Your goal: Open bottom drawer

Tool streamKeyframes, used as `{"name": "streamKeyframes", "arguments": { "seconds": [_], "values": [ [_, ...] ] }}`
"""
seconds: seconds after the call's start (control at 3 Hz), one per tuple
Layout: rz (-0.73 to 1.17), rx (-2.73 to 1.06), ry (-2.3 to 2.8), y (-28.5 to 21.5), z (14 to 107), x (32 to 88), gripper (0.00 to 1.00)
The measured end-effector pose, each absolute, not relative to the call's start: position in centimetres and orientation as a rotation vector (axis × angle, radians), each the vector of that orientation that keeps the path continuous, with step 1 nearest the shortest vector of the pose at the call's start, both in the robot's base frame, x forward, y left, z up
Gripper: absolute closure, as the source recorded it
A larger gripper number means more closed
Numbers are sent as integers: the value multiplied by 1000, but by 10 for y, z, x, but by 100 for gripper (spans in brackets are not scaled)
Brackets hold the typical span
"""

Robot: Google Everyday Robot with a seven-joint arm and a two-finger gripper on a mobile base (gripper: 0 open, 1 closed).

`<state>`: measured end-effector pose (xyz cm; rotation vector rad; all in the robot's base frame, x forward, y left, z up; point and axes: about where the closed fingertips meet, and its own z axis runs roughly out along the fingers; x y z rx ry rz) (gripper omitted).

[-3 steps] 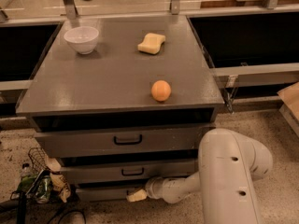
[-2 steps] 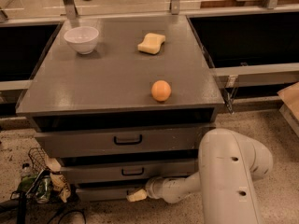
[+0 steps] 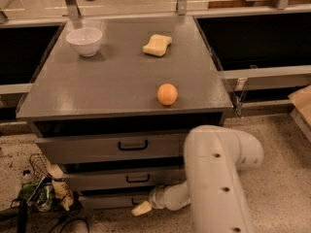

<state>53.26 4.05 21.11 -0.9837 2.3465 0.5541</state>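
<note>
- Pale cream gripper (image 3: 142, 208) sits low, at the front of the slim grey matte bottom drawer (image 3: 104, 201), perhaps touching it.
- Gripper wide or narrow? Cannot tell from here.

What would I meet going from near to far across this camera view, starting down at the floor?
The gripper, low at the bottom drawer front → orange on the cabinet top → yellow sponge at the back, about level with the white bowl.
</note>
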Motion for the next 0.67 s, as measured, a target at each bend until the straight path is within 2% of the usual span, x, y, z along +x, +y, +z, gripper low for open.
{"name": "streamKeyframes", "arguments": {
  "seconds": [0.33,0.67],
  "values": [
    [426,-999,2392,50,198,532,0],
    [429,-1003,2391,49,198,530,0]
  ]
}}
